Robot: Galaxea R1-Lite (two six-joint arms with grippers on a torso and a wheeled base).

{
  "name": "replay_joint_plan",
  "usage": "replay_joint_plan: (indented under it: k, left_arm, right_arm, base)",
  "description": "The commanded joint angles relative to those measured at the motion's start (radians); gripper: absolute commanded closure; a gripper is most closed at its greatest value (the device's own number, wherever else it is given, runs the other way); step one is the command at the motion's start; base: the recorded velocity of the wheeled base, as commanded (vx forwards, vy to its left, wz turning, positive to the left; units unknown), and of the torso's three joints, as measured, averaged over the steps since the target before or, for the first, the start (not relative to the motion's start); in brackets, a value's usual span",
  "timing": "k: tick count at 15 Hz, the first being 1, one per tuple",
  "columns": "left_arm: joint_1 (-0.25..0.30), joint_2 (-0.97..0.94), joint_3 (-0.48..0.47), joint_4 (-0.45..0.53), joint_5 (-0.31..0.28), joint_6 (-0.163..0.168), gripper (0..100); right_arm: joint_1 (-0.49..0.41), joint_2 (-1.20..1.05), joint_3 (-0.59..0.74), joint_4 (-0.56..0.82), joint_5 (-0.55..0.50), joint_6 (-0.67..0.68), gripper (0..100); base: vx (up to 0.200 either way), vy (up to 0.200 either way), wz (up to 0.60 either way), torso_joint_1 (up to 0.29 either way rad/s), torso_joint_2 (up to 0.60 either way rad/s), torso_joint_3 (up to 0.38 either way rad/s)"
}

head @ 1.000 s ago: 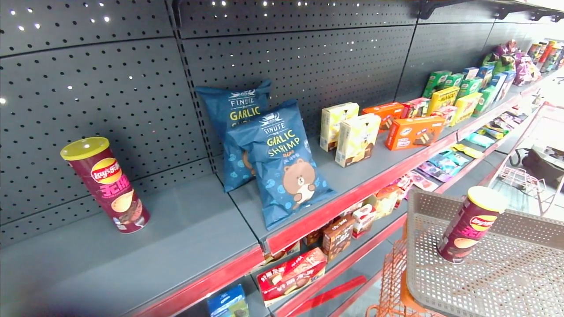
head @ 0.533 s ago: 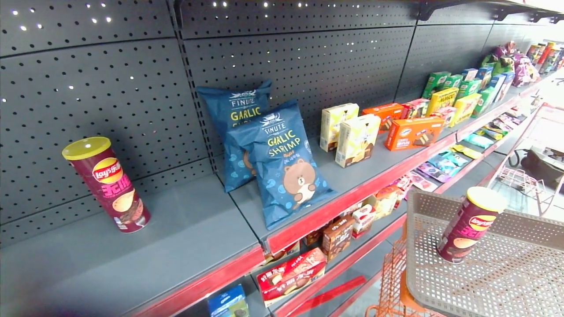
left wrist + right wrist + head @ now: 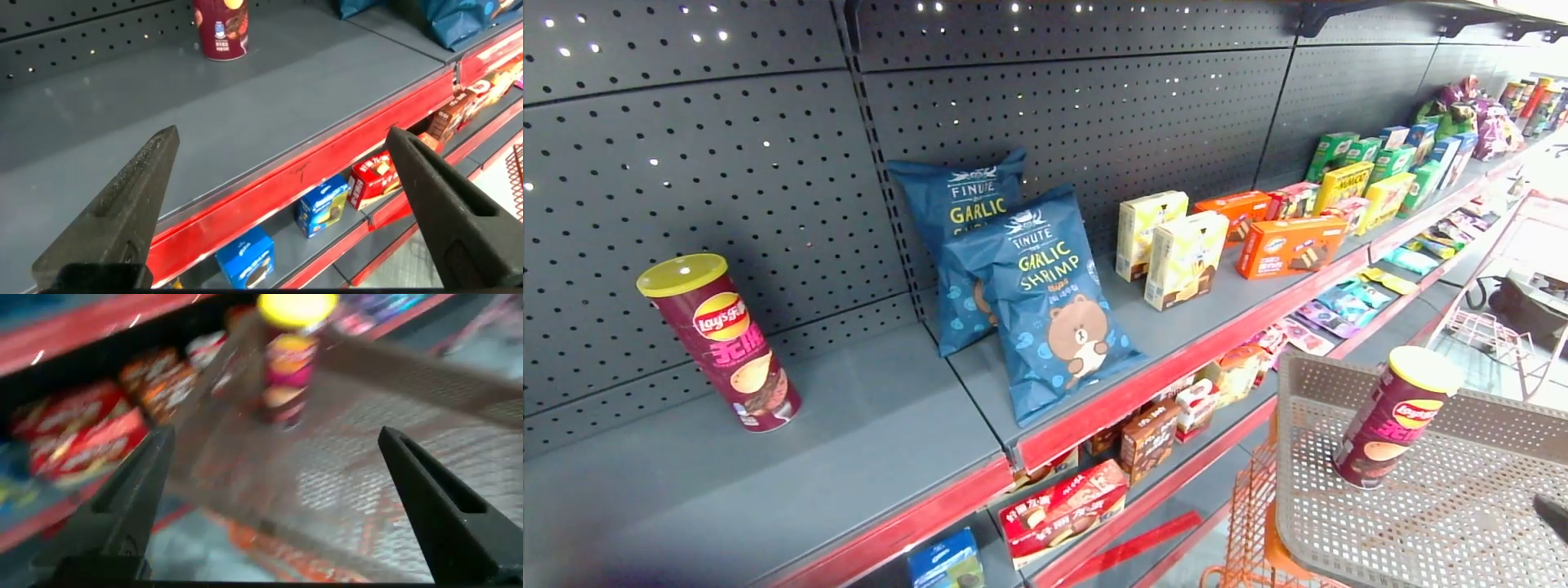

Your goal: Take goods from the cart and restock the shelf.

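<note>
A maroon chip can with a yellow lid (image 3: 1396,416) stands in the grey perforated cart basket (image 3: 1462,523) at the lower right. A matching can (image 3: 719,343) stands on the grey shelf (image 3: 866,425) at the left, against the pegboard. My right gripper (image 3: 278,514) is open and hangs over the basket, short of the cart can (image 3: 290,359), with nothing between its fingers. My left gripper (image 3: 282,212) is open and empty in front of the shelf's red edge, with the shelf can (image 3: 221,28) farther back.
Two blue shrimp-chip bags (image 3: 1045,302) lean mid-shelf, with pale yellow boxes (image 3: 1184,257) and orange boxes (image 3: 1286,245) to their right. Lower shelves hold red and blue boxes (image 3: 327,208). Bare shelf lies between the left can and the bags.
A dark piece of my right gripper has come into the head view at the lower right edge. The cans and the goods on the shelf have not moved.
</note>
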Motion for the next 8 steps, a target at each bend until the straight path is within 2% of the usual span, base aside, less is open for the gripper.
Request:
replay_joint_plan:
  k: [1,2,5,8]
  left_arm:
    - [0.000,0.000,0.000,0.000,0.001,0.000,0]
    - [0.000,0.000,0.000,0.000,0.001,0.000,0]
    - [0.000,0.000,0.000,0.000,0.001,0.000,0]
    - [0.000,0.000,0.000,0.000,0.001,0.000,0]
  right_arm:
    - [0.063,0.100,0.064,0.000,-0.004,-0.010,0]
    - [-0.007,0.200,0.020,0.035,-0.004,-0.081,0]
    - [-0.067,0.359,-0.086,0.034,-0.004,-0.148,0]
    - [-0.136,0.475,-0.106,0.037,-0.004,-0.230,0]
  base:
    - [0.000,0.000,0.00,0.000,0.00,0.000]
    - [0.000,0.000,0.00,0.000,0.00,0.000]
    - [0.000,0.000,0.00,0.000,0.00,0.000]
    - [0.000,0.000,0.00,0.000,0.00,0.000]
